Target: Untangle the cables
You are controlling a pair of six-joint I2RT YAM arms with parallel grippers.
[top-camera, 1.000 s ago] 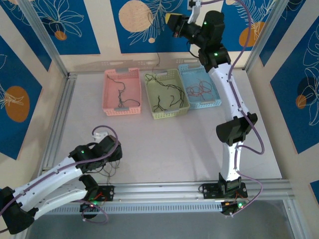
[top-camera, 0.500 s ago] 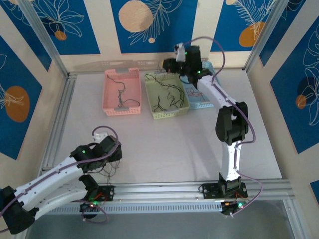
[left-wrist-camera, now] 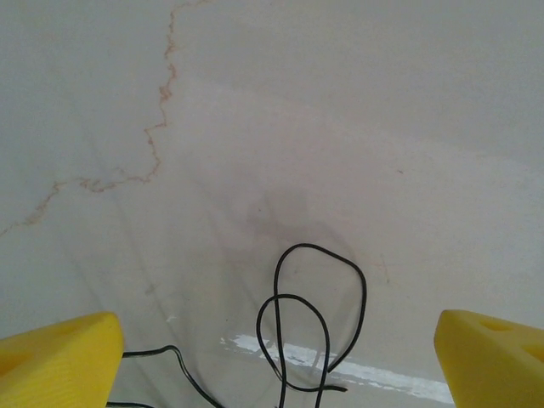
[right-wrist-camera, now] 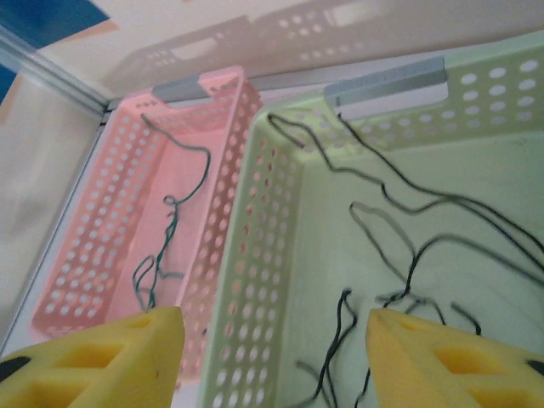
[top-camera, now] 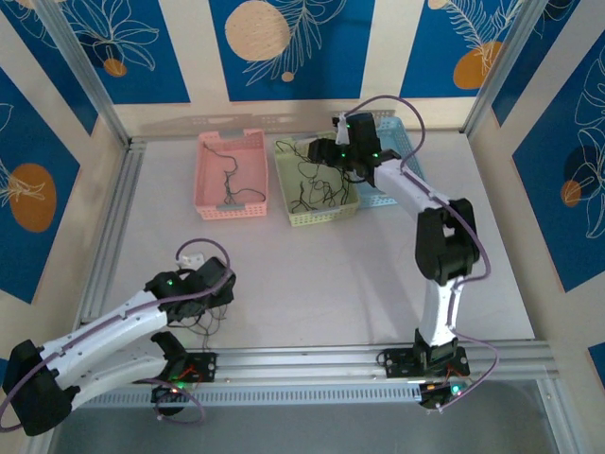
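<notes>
My left gripper (top-camera: pixel 216 284) hangs low over the table near the front left, jaws wide open, and thin dark cables (top-camera: pixel 205 319) trail from under it. In the left wrist view two black cable loops (left-wrist-camera: pixel 319 319) lie on the table between the yellow fingertips (left-wrist-camera: pixel 59 361), untouched. My right gripper (top-camera: pixel 326 151) is over the back of the green basket (top-camera: pixel 307 219), open and empty. In the right wrist view, black cables (right-wrist-camera: pixel 408 255) lie in the green basket (right-wrist-camera: pixel 280 170) and a greenish cable (right-wrist-camera: pixel 166 246) lies in the pink basket (right-wrist-camera: pixel 93 229).
Three baskets stand in a row at the back: pink (top-camera: pixel 210 210), green, and blue (top-camera: pixel 383 199), the blue one partly covered by the right arm. An aluminium frame rail (top-camera: pixel 331 359) runs along the table's near edge.
The right arm came down from high at the back to the green basket and its jaws opened. The left gripper opened a little wider and shifted slightly.
</notes>
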